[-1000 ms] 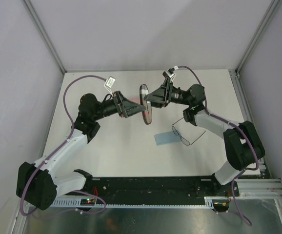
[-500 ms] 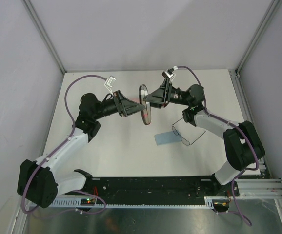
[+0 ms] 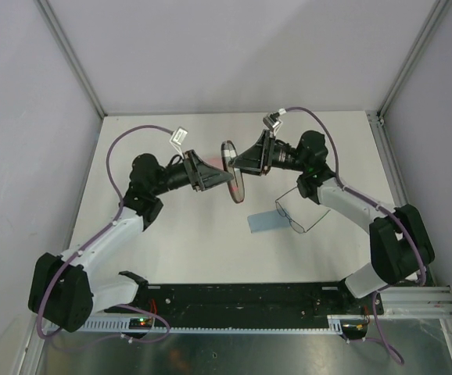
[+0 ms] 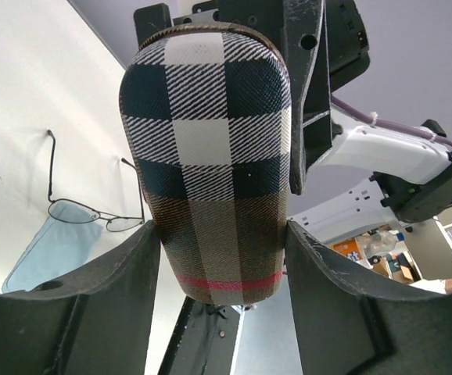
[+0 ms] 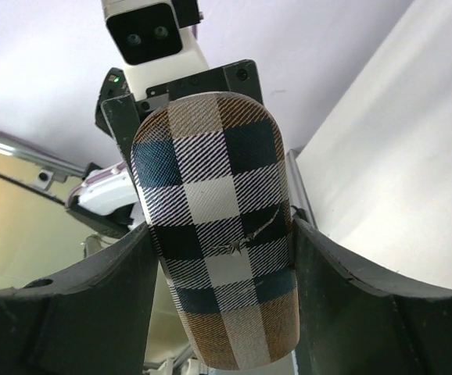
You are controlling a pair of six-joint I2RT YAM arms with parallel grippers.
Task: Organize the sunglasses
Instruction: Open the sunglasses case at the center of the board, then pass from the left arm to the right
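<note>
Together the left gripper (image 4: 222,234) and right gripper (image 5: 220,234) clamp the checkered case (image 4: 206,117) between their fingers — arms angled inward, meeting over the table (image 3: 179,234).

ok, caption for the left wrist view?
Left end effector clamps the checkered case; wire-framed sunglasses and blue cloth lie on the table behind.

1. The case (image 4: 210,156) is done in a black-and-white check; brown-tan squares are mixed in toward one end, and a thin red line is run across there.
2. The sunglasses (image 4: 76,212) are seen with a dark wire frame and clear lenses.
3. The cloth (image 4: 42,250) is light blue, no pattern.
4. The table (image 3: 171,242) is plain white, and the walls (image 3: 234,55) are tinted pale grey-lilac.
5. The left arm (image 3: 105,238) and right arm (image 3: 347,205) are finished in black and white, with purple cables (image 3: 110,160) attached.
</note>
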